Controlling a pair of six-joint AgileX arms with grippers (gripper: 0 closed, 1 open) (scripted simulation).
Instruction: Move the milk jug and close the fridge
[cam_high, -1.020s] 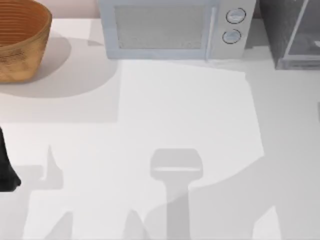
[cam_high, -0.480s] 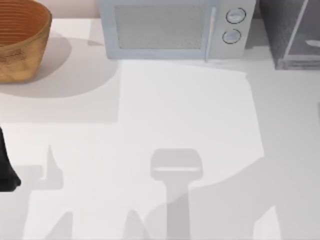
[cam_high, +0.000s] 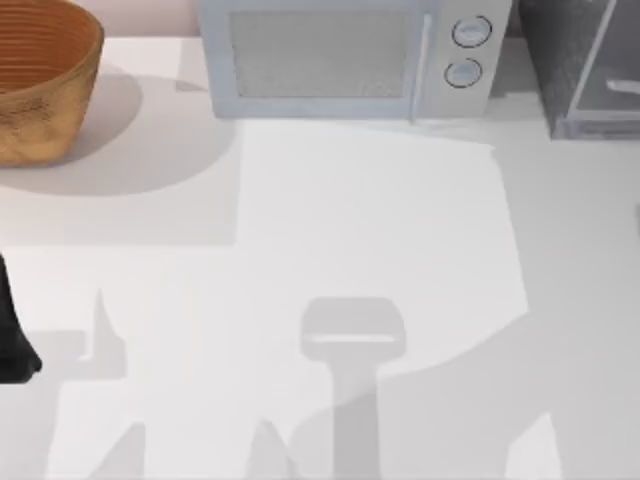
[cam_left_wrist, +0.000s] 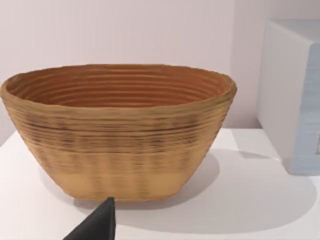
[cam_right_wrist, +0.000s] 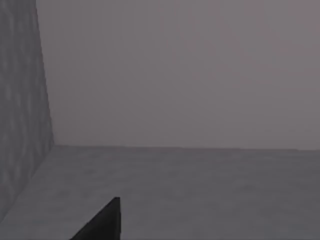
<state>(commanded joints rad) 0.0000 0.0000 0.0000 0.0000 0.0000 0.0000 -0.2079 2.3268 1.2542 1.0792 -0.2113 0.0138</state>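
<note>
The fridge (cam_high: 560, 60) is the dark grey box at the table's back right corner, with a lighter silvery door panel and frame (cam_high: 605, 95) on its right part. The milk jug is out of view. My left arm (cam_high: 12, 345) sits as a dark shape at the table's left edge. A dark tip of my left gripper (cam_left_wrist: 100, 225) points toward the basket. The right wrist view holds a dark tip of my right gripper (cam_right_wrist: 105, 222) over a grey floor, beside a mottled dark grey wall (cam_right_wrist: 20, 110). I cannot tell whether that wall belongs to the fridge.
A woven brown basket (cam_high: 40, 75) stands at the back left, seen close in the left wrist view as a basket (cam_left_wrist: 117, 130). A pale microwave (cam_high: 340, 55) with two round dials stands at the back centre. The white table (cam_high: 350, 220) stretches out in front of them.
</note>
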